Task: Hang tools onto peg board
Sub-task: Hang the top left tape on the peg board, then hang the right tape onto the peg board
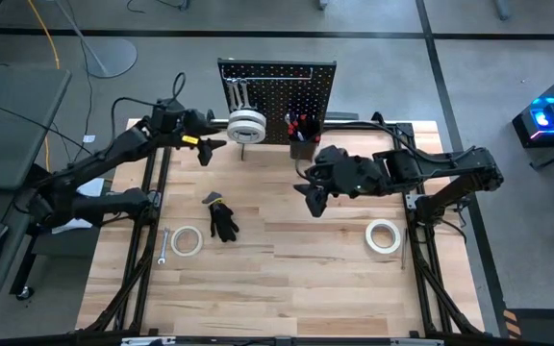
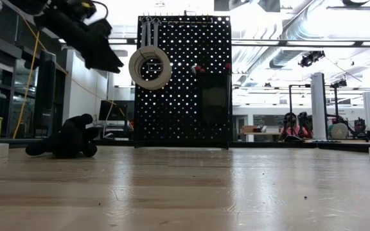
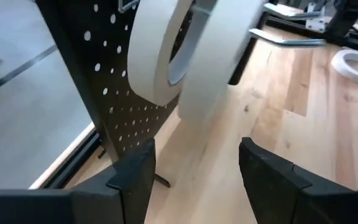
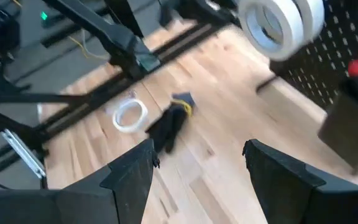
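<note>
The black peg board (image 1: 277,91) stands upright at the table's far edge. Two white tape rolls (image 1: 246,125) hang on a hook at its left part, side by side (image 3: 185,56), under silver wrenches (image 2: 148,29). A small black bin (image 1: 302,130) on the board holds red-handled screwdrivers. My left gripper (image 1: 212,151) is open just left of the hanging rolls, its fingers (image 3: 135,180) apart and clear of them. My right gripper (image 1: 314,200) hovers open over the table's middle (image 4: 197,168). A black glove (image 1: 222,223), a tape roll (image 1: 186,240) and a wrench (image 1: 162,247) lie on the table.
Another white tape roll (image 1: 384,235) lies flat at the table's right. The arms' black frames run along both table sides. Bare wood lies between the loose tools and the near edge. Desks and people show in the room behind the board.
</note>
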You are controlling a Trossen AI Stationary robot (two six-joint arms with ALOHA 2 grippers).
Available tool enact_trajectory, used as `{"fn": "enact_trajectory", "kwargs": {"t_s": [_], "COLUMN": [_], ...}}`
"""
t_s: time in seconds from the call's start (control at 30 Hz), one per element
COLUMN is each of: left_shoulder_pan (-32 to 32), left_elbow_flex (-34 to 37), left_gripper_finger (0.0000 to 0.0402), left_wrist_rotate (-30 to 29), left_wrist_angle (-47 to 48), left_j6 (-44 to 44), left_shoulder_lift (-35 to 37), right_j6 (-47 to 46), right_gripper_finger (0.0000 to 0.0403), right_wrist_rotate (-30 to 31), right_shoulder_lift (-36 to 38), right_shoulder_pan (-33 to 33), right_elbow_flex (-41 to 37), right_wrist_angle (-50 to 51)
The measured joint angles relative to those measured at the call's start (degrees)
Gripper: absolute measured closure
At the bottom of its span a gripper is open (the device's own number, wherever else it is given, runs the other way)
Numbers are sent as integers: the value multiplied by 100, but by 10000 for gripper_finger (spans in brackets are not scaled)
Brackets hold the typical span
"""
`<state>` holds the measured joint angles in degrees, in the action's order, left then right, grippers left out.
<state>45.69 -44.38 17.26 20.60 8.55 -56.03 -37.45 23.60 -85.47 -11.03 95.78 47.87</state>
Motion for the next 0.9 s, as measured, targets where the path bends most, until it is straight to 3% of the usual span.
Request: {"fn": "enact_trajectory", "kwargs": {"t_s": [0.2,0.4,0.5,0.63,0.9], "left_shoulder_pan": [-2,-170,-329,-539,-910], "left_elbow_flex": [0,0,0,0,0], "left_gripper_finger": [191,190,190,190,190], "left_wrist_rotate": [-3,-7,-4,-4,-7], "left_wrist_angle": [492,571,567,553,522], "left_j6": [-483,-1135,-1382,-1729,-2052], "left_shoulder_lift": [691,1149,1263,1334,1334], "right_j6": [-1014,-2008,-2540,-3707,-5269], "right_gripper_finger": [161,164,164,164,164], "right_wrist_rotate": [-431,-1881,-2604,-2977,-3313], "right_shoulder_lift": [8,10,0,0,2], "right_shoulder_pan": [9,9,7,64,-27], "right_elbow_flex": [-312,-1796,-2939,-4202,-5045], "right_wrist_angle": [1823,2998,2940,2395,365]}}
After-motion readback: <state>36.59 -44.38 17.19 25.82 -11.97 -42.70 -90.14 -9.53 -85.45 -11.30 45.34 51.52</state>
